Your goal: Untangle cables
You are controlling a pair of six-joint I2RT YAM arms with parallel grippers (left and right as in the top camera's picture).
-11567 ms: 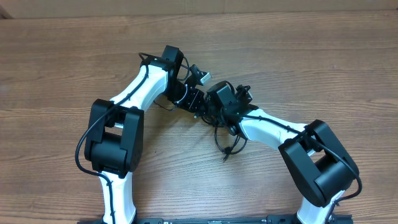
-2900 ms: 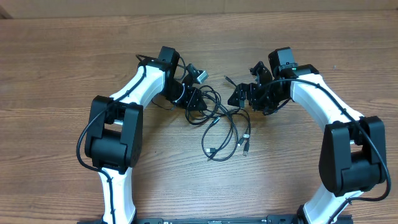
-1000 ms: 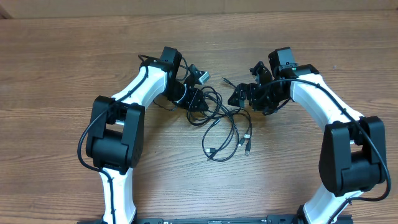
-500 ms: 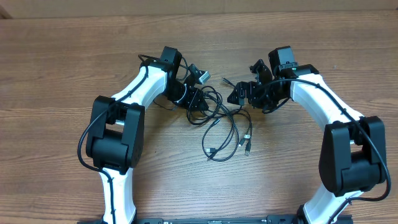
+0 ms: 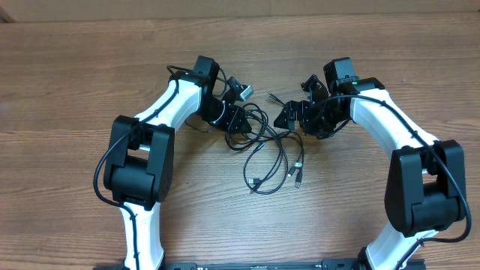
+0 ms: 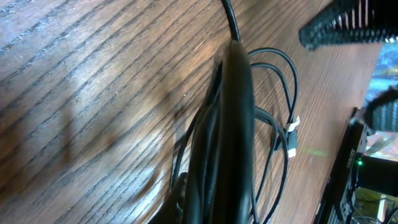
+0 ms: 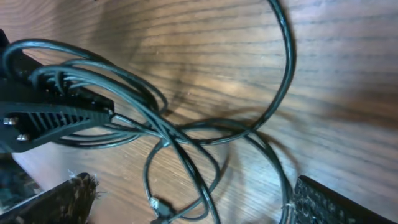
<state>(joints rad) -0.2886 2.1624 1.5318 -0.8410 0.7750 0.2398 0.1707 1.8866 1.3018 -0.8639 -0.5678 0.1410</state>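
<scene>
Two arms and two grippers work one tangle of cables [image 5: 274,154] at frame centre. The cords are too knotted to count; three plug ends trail at its lower part. The left gripper [image 5: 240,127] is clamped on the tangle's left side. The right gripper [image 7: 193,190] gapes, grasping nothing, at its right. The table [image 5: 75,75] runs past both side edges.

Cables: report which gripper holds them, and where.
Left gripper clamps the cables at the tangle's bunched end; right gripper open, holding nothing.
</scene>
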